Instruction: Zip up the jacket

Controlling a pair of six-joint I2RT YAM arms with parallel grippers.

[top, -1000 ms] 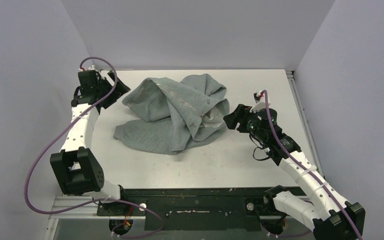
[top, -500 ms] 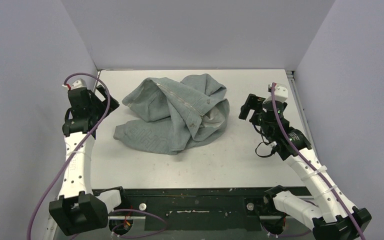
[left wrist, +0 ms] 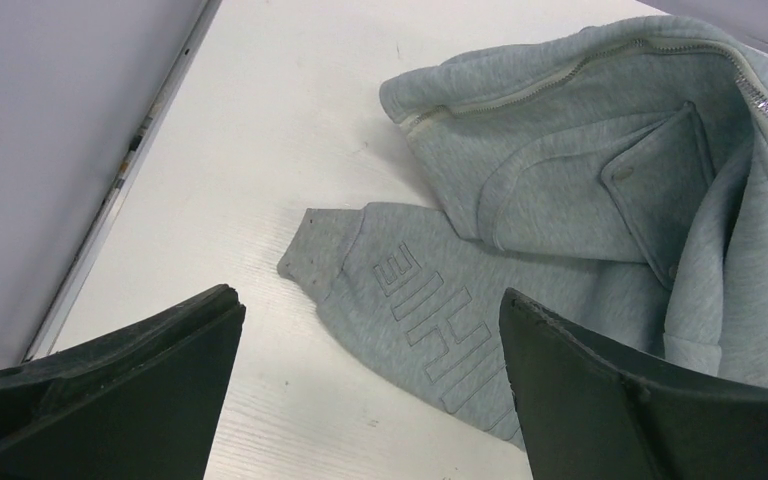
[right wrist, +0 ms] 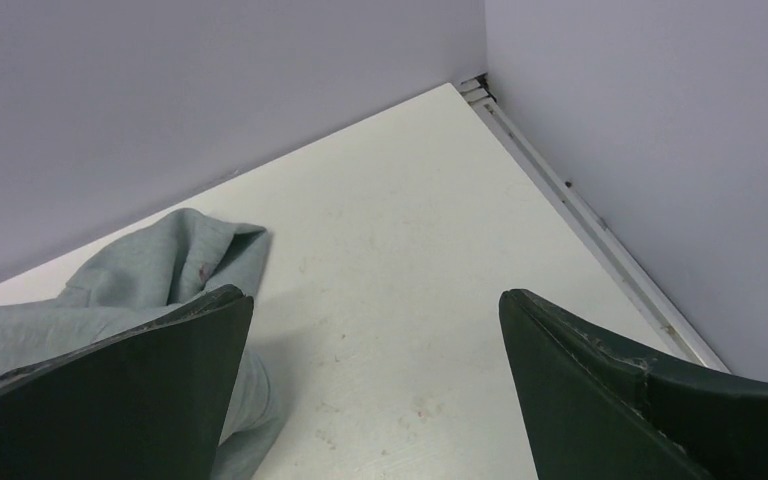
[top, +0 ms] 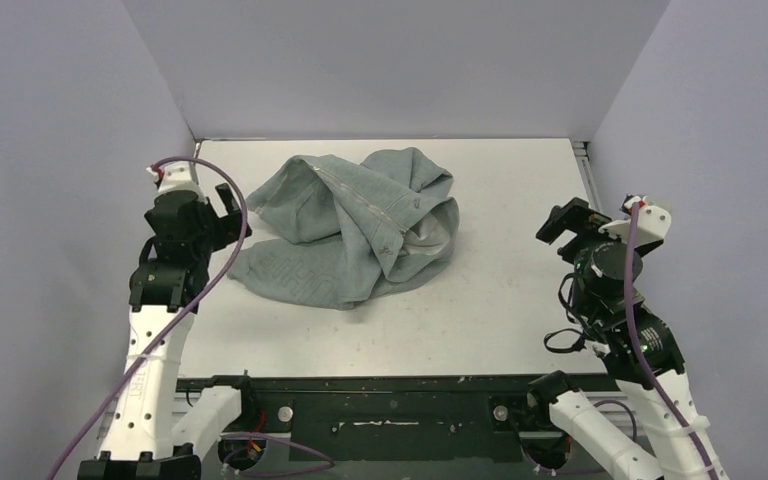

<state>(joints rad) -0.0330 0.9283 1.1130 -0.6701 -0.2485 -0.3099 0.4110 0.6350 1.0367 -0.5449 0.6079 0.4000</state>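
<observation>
One light grey jacket [top: 355, 225] lies crumpled in a heap on the white table [top: 505, 300], in the far middle and a little toward the left. Its pale zipper [top: 365, 200] runs diagonally across the top of the heap; whether it is joined cannot be told. A flat part with raised lettering [left wrist: 430, 310] spreads toward the near left, and a snap-closed pocket flap [left wrist: 650, 170] sits above it.

There are two arms. The left arm rises at the table's left edge, its wrist bent so the left gripper [top: 228, 212] points at the jacket's left edge, from well above the table, with jaws spread wide and nothing between them. The right arm stands at the right edge. The right gripper [top: 562, 222] is well apart from the jacket, also spread wide and empty, and faces the table's far right corner.
</observation>
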